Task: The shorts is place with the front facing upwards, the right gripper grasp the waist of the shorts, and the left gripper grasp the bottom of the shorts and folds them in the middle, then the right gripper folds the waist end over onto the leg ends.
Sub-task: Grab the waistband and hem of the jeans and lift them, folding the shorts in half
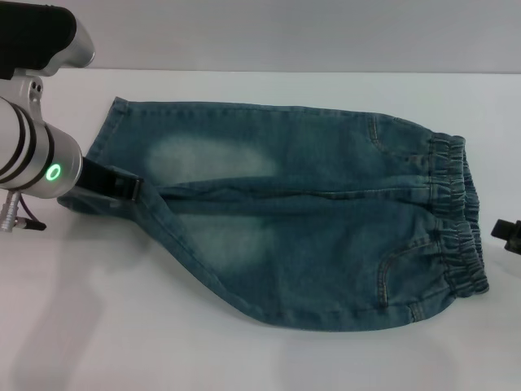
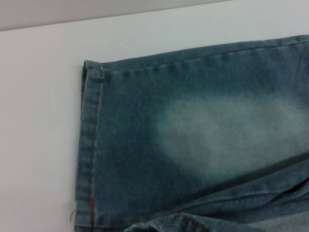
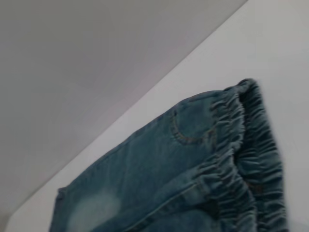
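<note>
The blue-green denim shorts (image 1: 309, 220) lie front up on the white table (image 1: 244, 358), legs to the left. The gathered waist of the shorts (image 1: 456, 220) is on the right; the right wrist view shows this waist (image 3: 241, 159) close up. My left gripper (image 1: 124, 186) is shut on the bottom of the shorts at the near leg, whose hem is drawn up off the table under the wrist. The far leg's hem (image 2: 91, 145) lies flat. A black part of my right gripper (image 1: 506, 234) shows at the right edge, just beyond the waistband and apart from it.
A pale faded patch (image 1: 212, 159) marks each leg front. White table surface runs in front of the shorts and to their left, under the silver left arm (image 1: 32, 155). The table's far edge (image 1: 326, 72) lies just behind the shorts.
</note>
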